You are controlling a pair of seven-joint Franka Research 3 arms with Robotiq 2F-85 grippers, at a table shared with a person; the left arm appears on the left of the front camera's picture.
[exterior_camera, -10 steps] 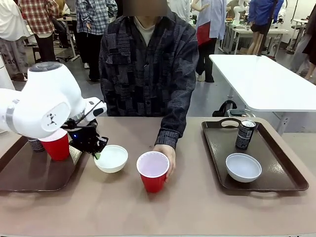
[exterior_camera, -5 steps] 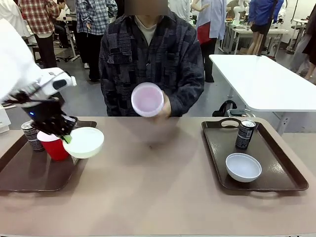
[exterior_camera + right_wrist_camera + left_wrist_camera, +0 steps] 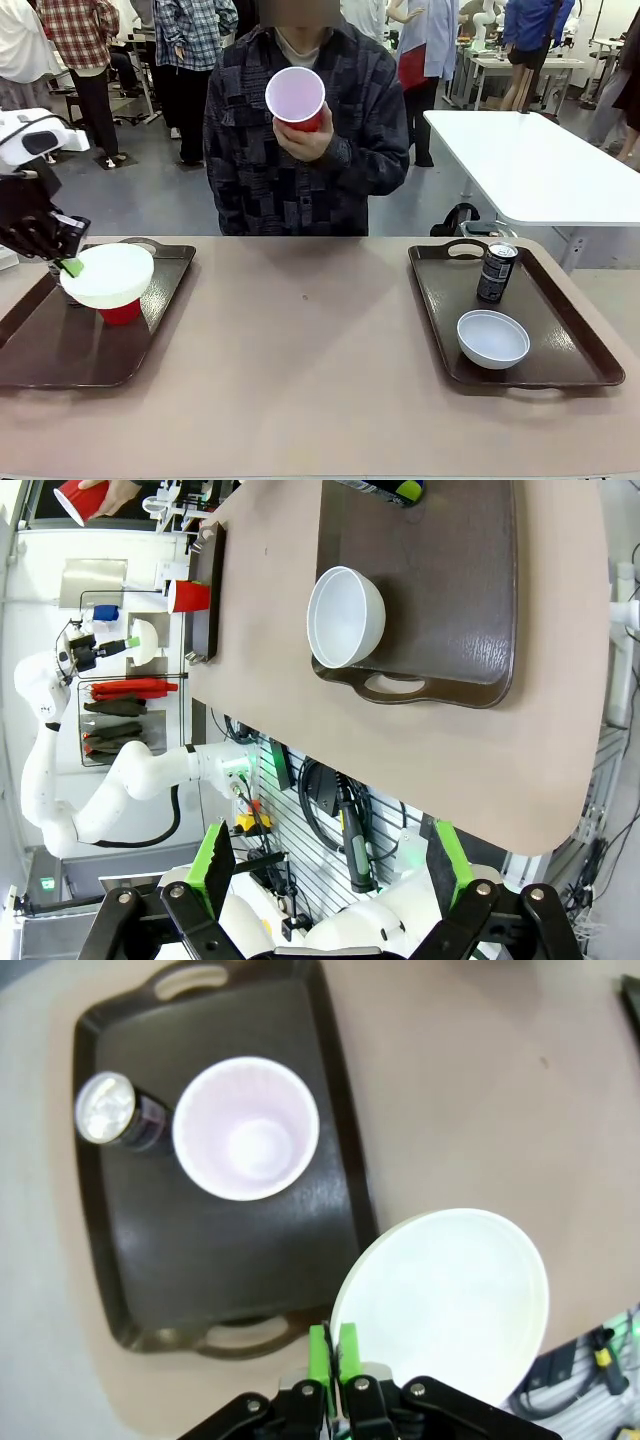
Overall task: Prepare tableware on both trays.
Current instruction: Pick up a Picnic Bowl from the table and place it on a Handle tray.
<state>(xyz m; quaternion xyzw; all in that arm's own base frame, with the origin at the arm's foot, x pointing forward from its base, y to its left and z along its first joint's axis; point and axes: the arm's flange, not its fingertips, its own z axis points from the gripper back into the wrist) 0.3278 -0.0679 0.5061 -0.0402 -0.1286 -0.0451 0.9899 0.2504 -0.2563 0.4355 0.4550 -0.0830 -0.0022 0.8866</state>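
My left gripper [image 3: 66,262] is shut on the rim of a small white bowl [image 3: 108,275], holding it above the left tray [image 3: 90,350]. The left wrist view shows the green pads [image 3: 320,1352] pinching that bowl [image 3: 445,1295] at its edge. A red cup [image 3: 246,1127] and a black can [image 3: 110,1120] stand on the tray [image 3: 200,1230] below. The person holds a second red cup [image 3: 296,98] up at chest height. On the right tray [image 3: 570,340] stand a can [image 3: 496,272] and a white bowl [image 3: 493,338]. My right gripper [image 3: 330,870] hangs open, off toward the near side of the table.
The tan tabletop [image 3: 310,380] stretches between the two trays. The person stands at the far side in a dark patterned jacket [image 3: 260,170]. A white table [image 3: 530,165] stands behind at the right.
My left gripper lifted the white bowl off the table and carried it left, over the left tray. The person picked up the red cup from the table and raised it.
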